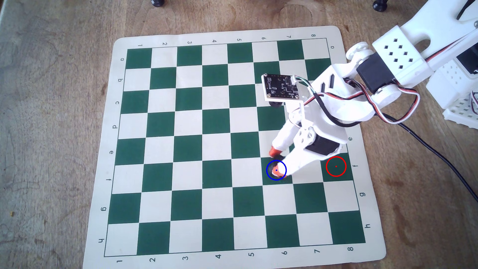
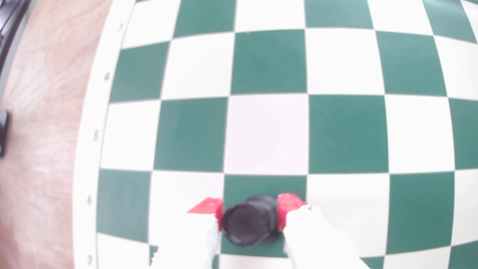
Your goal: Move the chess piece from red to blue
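**Rook held over the blue ring, mostly hidden from above**

In the overhead view the chess piece [image 1: 272, 169] is nearly all covered by the white arm [image 1: 333, 85]; only slivers of black show inside the blue circle [image 1: 267, 173], on a green square in row f, column 6. In the wrist view the chess piece [image 2: 249, 223] is blurred but plain: its round top fills the narrow gap between the red fingertips [image 2: 284, 209], which press against it on both sides. The gripper [image 2: 249, 214] is thus closed on the piece; whether its base touches the board cannot be told.

The red circle [image 1: 336, 166] lies empty two squares away, near the chessboard's [image 1: 181, 144] column-8 edge. A small circuit board [image 1: 281, 86] rides on the arm, covering some squares. Black feet [image 1: 157, 2] are cut off at the desk's [image 1: 51, 103] far edge, and a black cable [image 1: 439, 160] trails across the desk beside the board.
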